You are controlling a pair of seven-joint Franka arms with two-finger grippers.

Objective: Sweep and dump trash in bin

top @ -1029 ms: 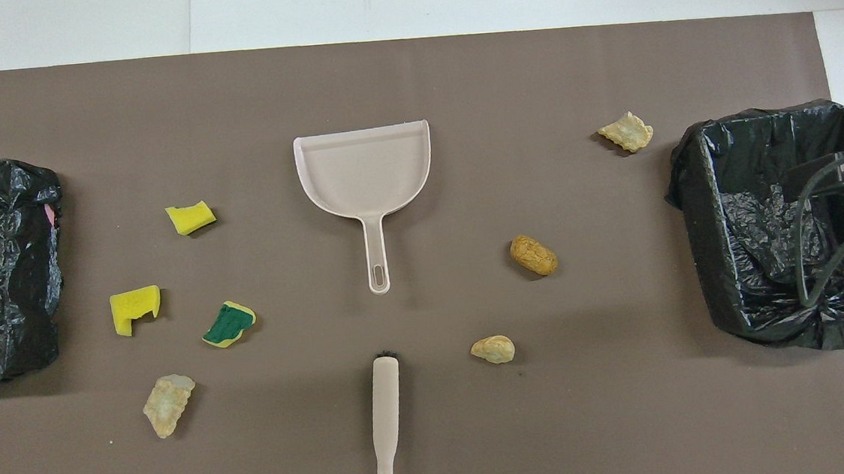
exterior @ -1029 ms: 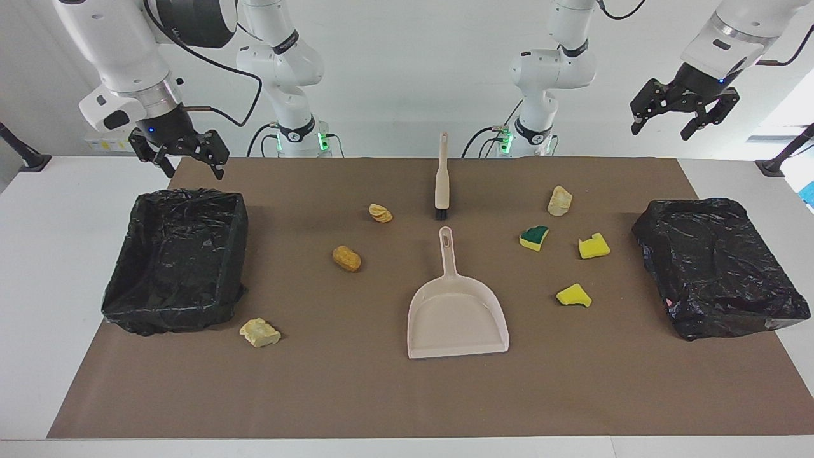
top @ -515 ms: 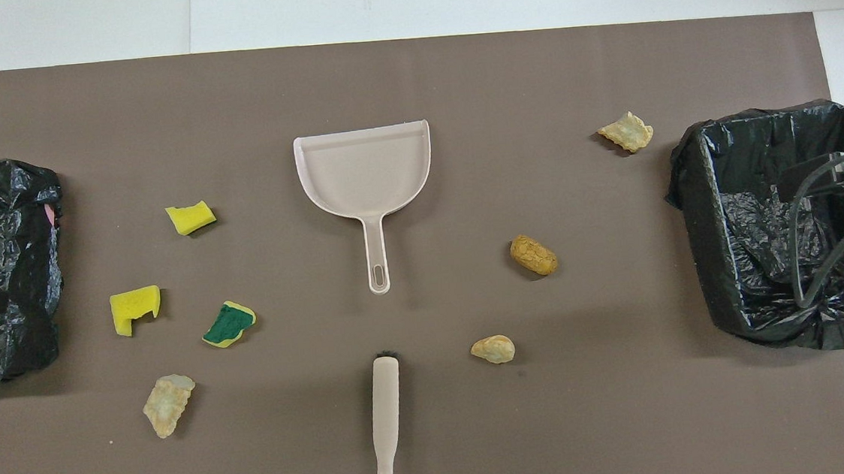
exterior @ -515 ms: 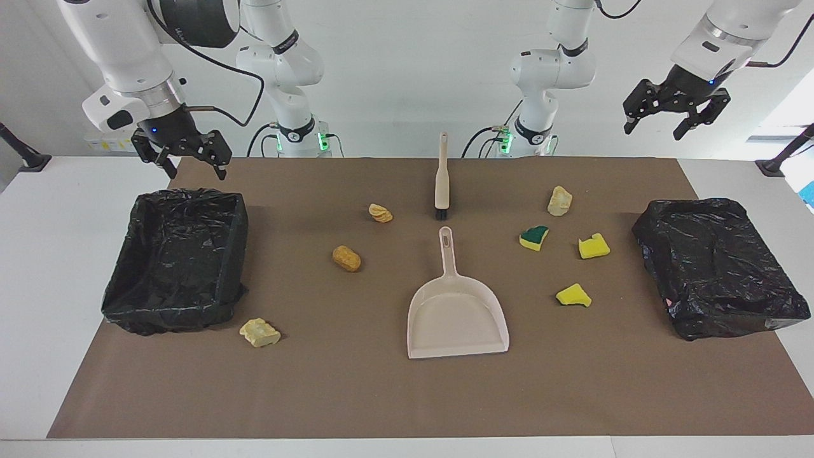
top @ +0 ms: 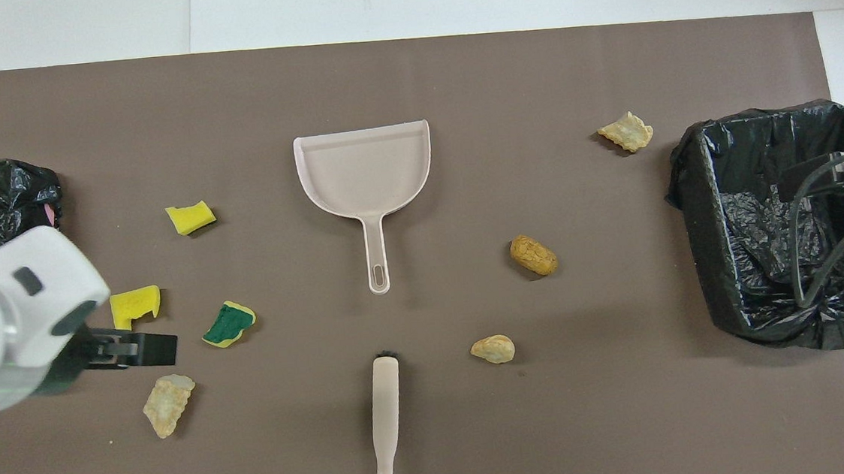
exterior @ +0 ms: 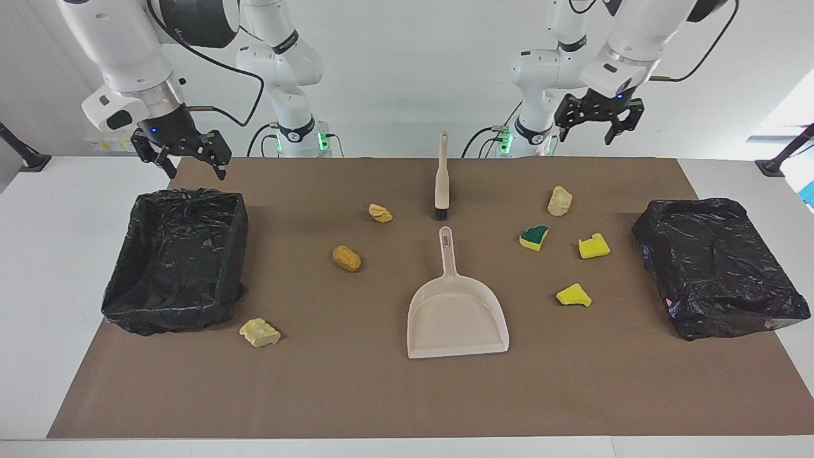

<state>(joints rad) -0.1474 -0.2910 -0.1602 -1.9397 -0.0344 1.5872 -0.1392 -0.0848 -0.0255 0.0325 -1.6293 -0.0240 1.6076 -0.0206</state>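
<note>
Both claws were up in the air with their fingers spread apart, and neither of them held anything. The left claw hung over the robots' edge of the brown mat, and the pale bread lump lay almost under it. A little farther out from this claw were the green-topped sponge piece and the notched yellow sponge piece, and farther again the third yellow sponge piece. The right claw waited over the near rim of the open black-lined bin. Out from it toward the middle of the table lay the small ridged lump, then the orange-brown lump, and the crumbly yellow lump at the bin's farthest corner.

I judged all seven scraps to be very light. The sponge pieces looked soft and springy, with cut edges, so they might roll or bounce under bristles. The bread-like lumps looked dry and rough, perhaps brittle. A gentle push should move them better than a pinch.

The brush seemed stiff plastic with short black bristles. Its slim handle pointed to the robots and seemed the best place to hold. The dustpan was smooth, thin and probably slippery on the mat, and its straight handle was the natural grip. A second bin, toward the left arm's end, was wrapped in crinkled black plastic.
</note>
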